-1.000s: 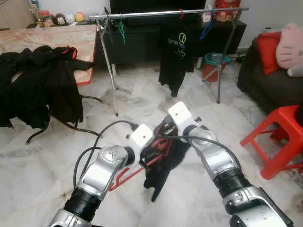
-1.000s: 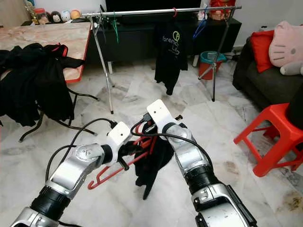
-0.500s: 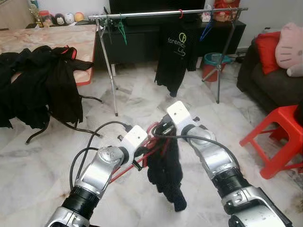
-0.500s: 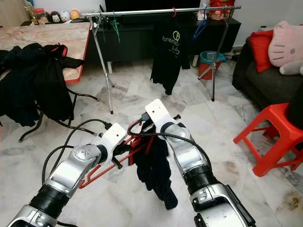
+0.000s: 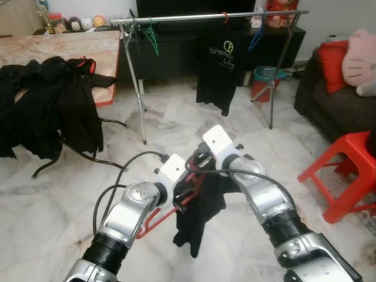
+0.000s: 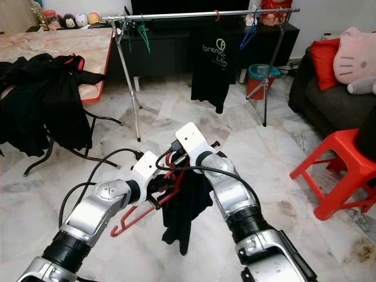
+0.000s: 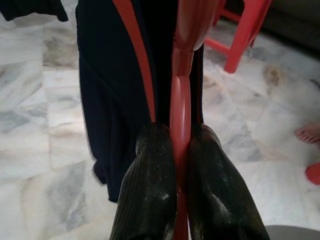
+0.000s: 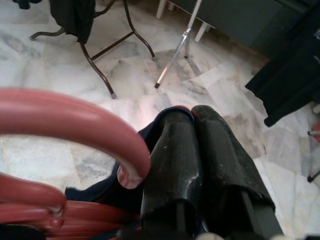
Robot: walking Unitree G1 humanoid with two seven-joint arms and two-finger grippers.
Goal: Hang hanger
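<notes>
Low in front of me I hold a red plastic hanger (image 5: 154, 216) with a black, red-trimmed garment (image 5: 198, 214) draped over it. My left gripper (image 7: 176, 131) is shut on the hanger's thin red bar, with the dark cloth hanging just behind. My right gripper (image 8: 192, 112) is shut on the garment's neck edge beside the hanger's curved hook (image 8: 75, 120). The two grippers meet close together above the marble floor. Beyond them stands the metal clothes rack (image 5: 205, 16), where a black printed T-shirt (image 5: 221, 64) hangs.
A green hanger (image 5: 152, 35) and a blue one (image 5: 256, 34) hang on the rack. Left is a table (image 5: 70, 44) heaped with black clothes (image 5: 50, 111). Right are a red stool (image 5: 346, 170), a dark sofa (image 5: 335, 97) and a person's foot (image 7: 310, 132).
The garment has swung back left and now hangs straight under the grippers. Both grippers have stayed almost where they were. The T-shirt on the rack has swayed to the right.
</notes>
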